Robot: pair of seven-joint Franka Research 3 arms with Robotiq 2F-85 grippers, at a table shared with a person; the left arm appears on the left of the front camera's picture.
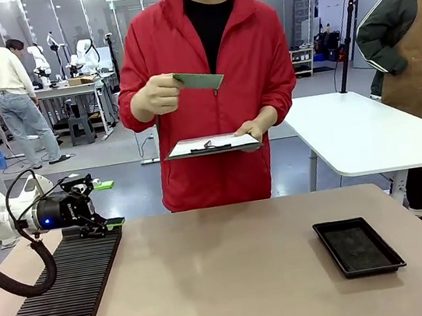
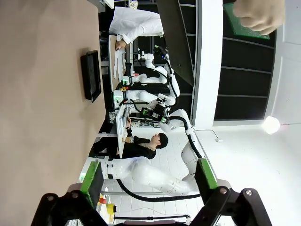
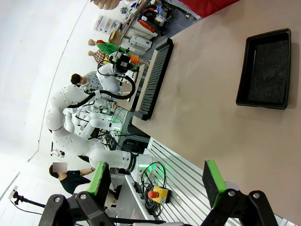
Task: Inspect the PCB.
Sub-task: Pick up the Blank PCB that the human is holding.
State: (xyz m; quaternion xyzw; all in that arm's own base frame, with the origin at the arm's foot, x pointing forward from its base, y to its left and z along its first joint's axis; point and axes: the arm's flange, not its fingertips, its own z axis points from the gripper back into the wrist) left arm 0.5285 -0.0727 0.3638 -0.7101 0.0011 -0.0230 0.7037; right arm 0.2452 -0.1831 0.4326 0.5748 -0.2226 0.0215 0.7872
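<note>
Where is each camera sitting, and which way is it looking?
Front view: between the arms, robot's side, looks across the table at the person holding the PCB and clipboard; open left gripper at left.
Left wrist view: on the left wrist, rolled sideways, looks past its open fingers at the black tray and the hand with the PCB.
Right wrist view: on the right wrist, looks past the open right gripper at the tray and ribbed mat.
Shared: all three show the tray.
</note>
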